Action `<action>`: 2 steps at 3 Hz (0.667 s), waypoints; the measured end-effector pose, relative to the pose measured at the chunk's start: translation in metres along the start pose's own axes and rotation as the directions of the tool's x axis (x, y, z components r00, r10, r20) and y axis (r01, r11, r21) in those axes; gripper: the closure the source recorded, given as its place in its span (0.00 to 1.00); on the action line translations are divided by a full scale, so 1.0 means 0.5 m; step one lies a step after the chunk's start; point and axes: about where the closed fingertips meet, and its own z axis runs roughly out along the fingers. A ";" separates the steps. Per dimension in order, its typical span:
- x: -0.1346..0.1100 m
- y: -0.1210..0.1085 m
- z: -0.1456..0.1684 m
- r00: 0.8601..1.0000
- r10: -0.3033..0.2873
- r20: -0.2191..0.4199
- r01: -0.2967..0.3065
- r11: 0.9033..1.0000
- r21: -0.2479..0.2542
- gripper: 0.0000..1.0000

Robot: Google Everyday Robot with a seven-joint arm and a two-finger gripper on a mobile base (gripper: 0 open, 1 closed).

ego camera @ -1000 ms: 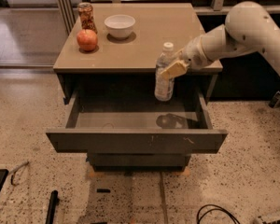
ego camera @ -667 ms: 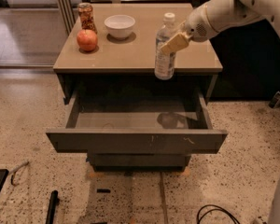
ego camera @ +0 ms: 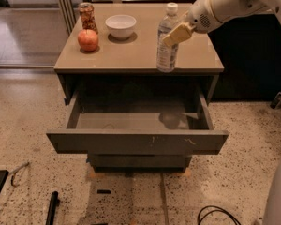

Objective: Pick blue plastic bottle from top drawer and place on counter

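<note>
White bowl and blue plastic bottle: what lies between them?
Only bare counter, as the camera view shows. The white bowl stands apart from the blue plastic bottle, which the gripper clamps around its middle.

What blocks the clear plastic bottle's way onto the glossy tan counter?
Nothing visible: the gripper holds the clear plastic bottle over the bare right front of the tan counter; the white bowl, red apple and patterned can stand apart, leftward.

Gripper (ego camera: 171, 36) holds bottle (ego camera: 166, 59) above counter (ego camera: 131, 55) front right; apple (ego camera: 88, 40), bowl (ego camera: 121, 26) back left; top drawer (ego camera: 136, 142) open below
</note>
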 end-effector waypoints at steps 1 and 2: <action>0.005 -0.016 0.017 1.000 0.010 -0.013 -0.009 1.000 0.009 1.00; 0.006 -0.054 0.051 0.999 0.035 -0.017 -0.035 0.999 0.027 1.00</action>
